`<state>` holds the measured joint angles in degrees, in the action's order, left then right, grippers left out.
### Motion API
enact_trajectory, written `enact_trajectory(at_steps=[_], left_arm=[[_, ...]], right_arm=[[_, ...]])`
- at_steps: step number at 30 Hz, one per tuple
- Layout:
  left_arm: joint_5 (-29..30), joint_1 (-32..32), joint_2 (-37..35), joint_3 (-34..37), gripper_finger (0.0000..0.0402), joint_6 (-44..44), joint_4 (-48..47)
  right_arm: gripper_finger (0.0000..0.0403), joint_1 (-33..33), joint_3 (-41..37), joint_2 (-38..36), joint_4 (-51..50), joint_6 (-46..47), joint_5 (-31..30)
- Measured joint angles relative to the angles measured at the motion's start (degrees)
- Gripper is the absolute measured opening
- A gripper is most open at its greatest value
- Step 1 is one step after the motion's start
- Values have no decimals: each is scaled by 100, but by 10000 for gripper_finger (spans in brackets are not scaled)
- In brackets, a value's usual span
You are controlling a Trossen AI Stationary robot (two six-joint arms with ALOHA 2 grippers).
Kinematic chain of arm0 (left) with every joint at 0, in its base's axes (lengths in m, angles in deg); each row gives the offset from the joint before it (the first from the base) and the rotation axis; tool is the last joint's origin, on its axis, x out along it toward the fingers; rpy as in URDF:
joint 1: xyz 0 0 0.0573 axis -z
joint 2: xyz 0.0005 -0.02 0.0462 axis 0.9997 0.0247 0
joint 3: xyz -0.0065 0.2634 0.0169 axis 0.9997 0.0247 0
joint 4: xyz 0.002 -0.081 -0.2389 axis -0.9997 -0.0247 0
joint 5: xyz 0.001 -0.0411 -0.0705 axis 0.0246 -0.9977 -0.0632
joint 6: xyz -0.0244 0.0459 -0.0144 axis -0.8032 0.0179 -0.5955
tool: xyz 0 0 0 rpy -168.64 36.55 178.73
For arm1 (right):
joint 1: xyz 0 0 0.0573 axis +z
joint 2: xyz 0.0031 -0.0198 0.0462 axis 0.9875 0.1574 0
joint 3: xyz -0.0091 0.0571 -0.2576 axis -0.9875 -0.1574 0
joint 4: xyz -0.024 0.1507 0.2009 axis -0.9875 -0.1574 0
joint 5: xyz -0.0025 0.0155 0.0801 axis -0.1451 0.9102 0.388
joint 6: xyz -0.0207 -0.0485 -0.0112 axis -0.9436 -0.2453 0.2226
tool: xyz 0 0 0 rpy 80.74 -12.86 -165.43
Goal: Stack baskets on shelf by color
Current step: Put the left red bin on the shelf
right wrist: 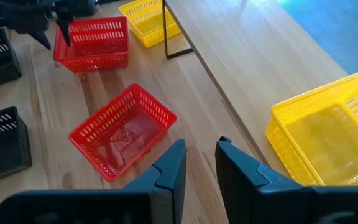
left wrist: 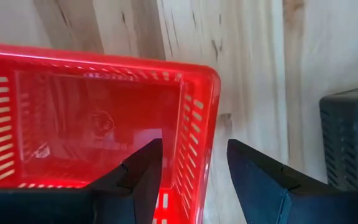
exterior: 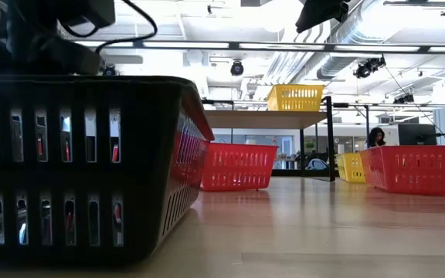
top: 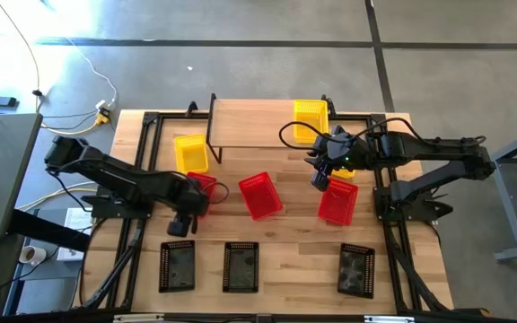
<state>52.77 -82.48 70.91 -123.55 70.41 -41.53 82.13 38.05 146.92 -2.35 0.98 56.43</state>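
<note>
Baskets [right wrist: 122,129] — slotted rectangular plastic mesh

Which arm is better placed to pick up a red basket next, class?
Left. The left gripper has open fingers straddling the wall of a red basket; the right gripper hangs empty near the shelf.

Yellow basket [top: 310,117] on shelf [top: 258,124], three black baskets [top: 240,266] below.

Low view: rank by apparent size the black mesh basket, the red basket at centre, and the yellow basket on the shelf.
1. Black plastic mesh basket, largest only because it is nearest the camera.
2. Red mesh basket at centre.
3. Yellow mesh basket on the wood-topped shelf.
</note>
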Motion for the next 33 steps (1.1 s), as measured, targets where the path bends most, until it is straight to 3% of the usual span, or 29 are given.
enact_trajectory(at_steps=[9, 19, 26, 33], left_arm=[[-7, 0, 568, 2, 157, 96, 2], [-101, 0, 531, 0, 11, 30, -5], [-454, -2, 174, -113, 5, -191, -109], [-404, -2, -363, -809, 1, -206, -285]], right_arm=[[74, -2, 0, 0, -1, -10, 0], [74, -2, 0, 0, -2, -17, 0], [74, 0, -2, 0, -2, -1, 0], [74, -2, -2, 0, -2, 74, 0]])
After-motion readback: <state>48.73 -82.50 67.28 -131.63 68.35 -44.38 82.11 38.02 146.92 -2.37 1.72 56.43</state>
